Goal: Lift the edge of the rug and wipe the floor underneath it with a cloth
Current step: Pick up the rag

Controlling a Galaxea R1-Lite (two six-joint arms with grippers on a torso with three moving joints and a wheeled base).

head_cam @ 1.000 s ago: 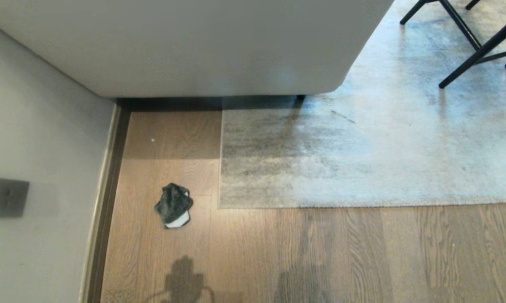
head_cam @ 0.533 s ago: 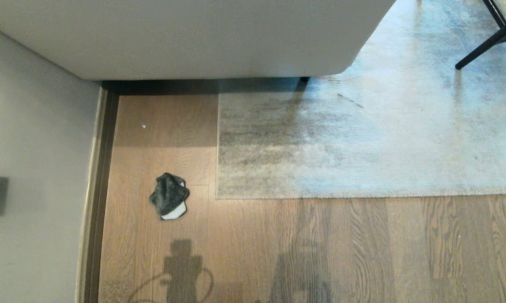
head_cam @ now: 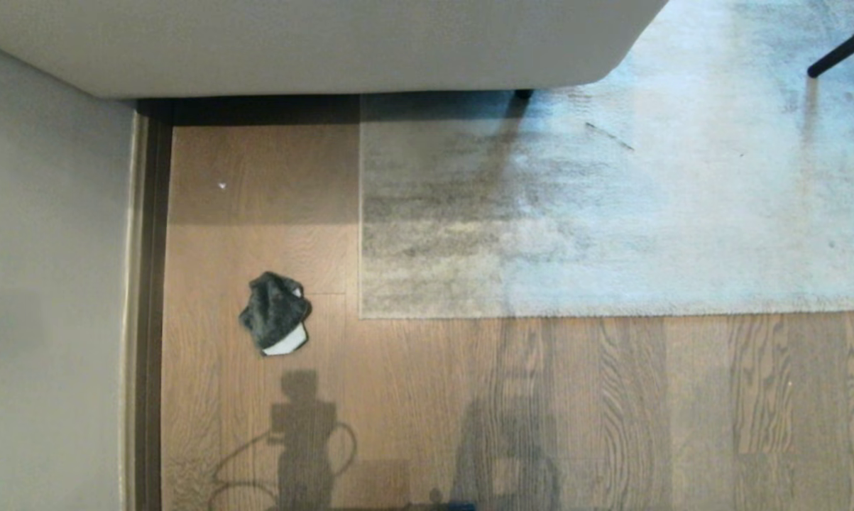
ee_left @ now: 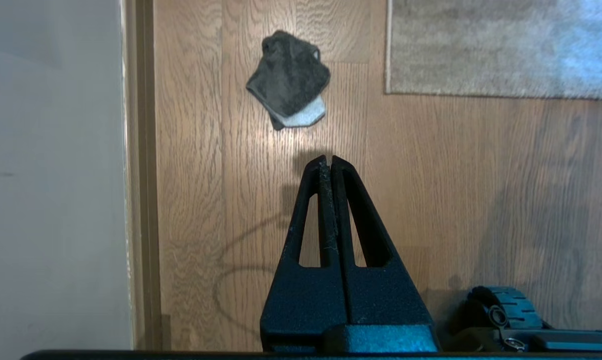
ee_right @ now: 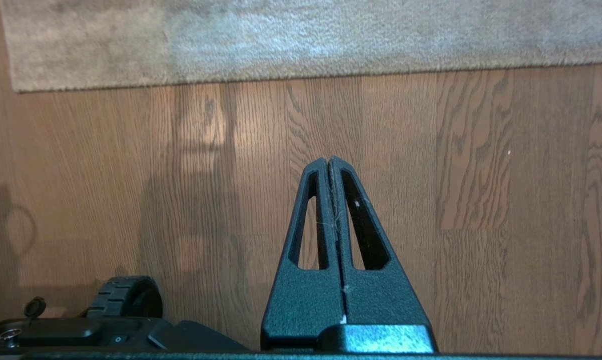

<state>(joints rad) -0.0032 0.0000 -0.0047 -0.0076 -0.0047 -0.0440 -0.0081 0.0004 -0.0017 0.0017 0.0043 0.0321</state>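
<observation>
Looking down from the head view: the floor (head_cam: 412,397), brown wood-grain planks, fills the near half. The rug (head_cam: 611,213) lies flat on it, far and right of centre, grey-beige with darker mottling. The rug edge (head_cam: 611,313) nearest the robot runs straight left to right; its left corner sits just right of the cloth. No part of the border is raised.

The cloth (head_cam: 274,321) is a dark charcoal wad on bare planks, left of the rug corner, apart from it, between rug and skirting board (head_cam: 146,305). A pale patch shows at its near side. A grey wall (head_cam: 50,284) closes the left. A pale upholstered furniture base (head_cam: 327,42) overhangs the far side, resting partly on the rug's far end. One dark chair leg (head_cam: 844,48) shows far right.

Neither arm is in the head view; only their shadows fall on the near planks.

Left wrist view: left tool (ee_left: 329,160), fingers pressed together, nothing between them, above bare planks near the cloth (ee_left: 289,77) and apart from it. Rug corner (ee_left: 396,85) lies to the right of the cloth. A base wheel (ee_left: 506,305) shows near.

Right wrist view: right tool (ee_right: 328,161), fingers also together and empty, over bare floor (ee_right: 130,165), short of the rug edge (ee_right: 331,75). Another wheel (ee_right: 125,297) shows near.
</observation>
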